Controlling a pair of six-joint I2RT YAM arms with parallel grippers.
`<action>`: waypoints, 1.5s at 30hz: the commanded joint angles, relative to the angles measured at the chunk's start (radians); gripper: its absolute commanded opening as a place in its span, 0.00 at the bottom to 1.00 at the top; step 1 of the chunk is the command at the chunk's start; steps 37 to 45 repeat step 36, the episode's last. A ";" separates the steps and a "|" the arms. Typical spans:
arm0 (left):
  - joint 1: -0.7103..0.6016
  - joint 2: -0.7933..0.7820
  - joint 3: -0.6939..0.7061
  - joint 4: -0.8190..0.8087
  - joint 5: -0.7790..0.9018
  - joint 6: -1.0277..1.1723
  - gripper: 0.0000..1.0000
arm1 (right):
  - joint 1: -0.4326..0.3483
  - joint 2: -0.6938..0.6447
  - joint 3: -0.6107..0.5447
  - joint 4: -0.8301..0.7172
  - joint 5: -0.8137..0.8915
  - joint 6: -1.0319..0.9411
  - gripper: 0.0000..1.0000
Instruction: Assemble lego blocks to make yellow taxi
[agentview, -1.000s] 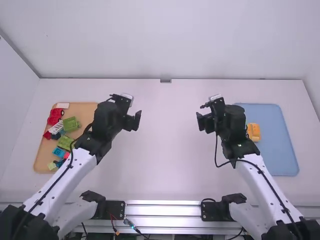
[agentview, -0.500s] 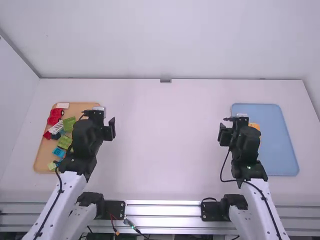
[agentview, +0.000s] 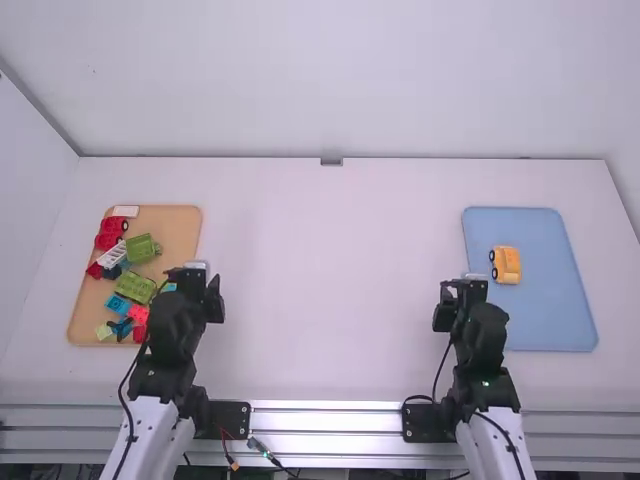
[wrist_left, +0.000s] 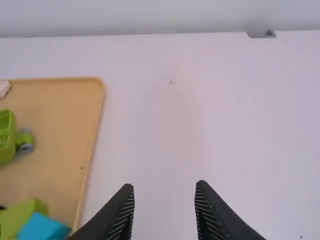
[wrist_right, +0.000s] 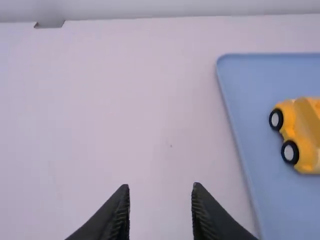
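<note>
Yellow taxi (agentview: 507, 265), seemingly assembled, on blue tray (agentview: 550, 315)

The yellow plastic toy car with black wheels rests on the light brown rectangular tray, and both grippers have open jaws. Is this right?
Not the tray: the high view shows the yellow plastic toy car on the flat blue rectangular tray. The left gripper and right gripper do have open jaws.

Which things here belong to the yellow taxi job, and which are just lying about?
Belongs to the job:
yellow toy car, on the blue tray
blue tray, seemingly the build spot
left hand and right hand, both open and empty

Lying about, probably not for the taxi:
red pieces, green pieces and light blue block, on the tan tray
</note>
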 joint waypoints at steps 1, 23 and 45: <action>0.001 -0.057 -0.053 0.003 0.008 -0.006 0.27 | 0.003 -0.054 -0.057 0.002 0.004 0.006 0.27; 0.001 -0.402 -0.163 0.003 0.008 -0.006 0.00 | 0.003 -0.395 -0.087 0.002 0.004 0.006 0.00; 0.001 -0.482 -0.163 0.003 0.008 -0.006 0.00 | 0.003 -0.467 -0.087 0.002 0.004 0.006 0.00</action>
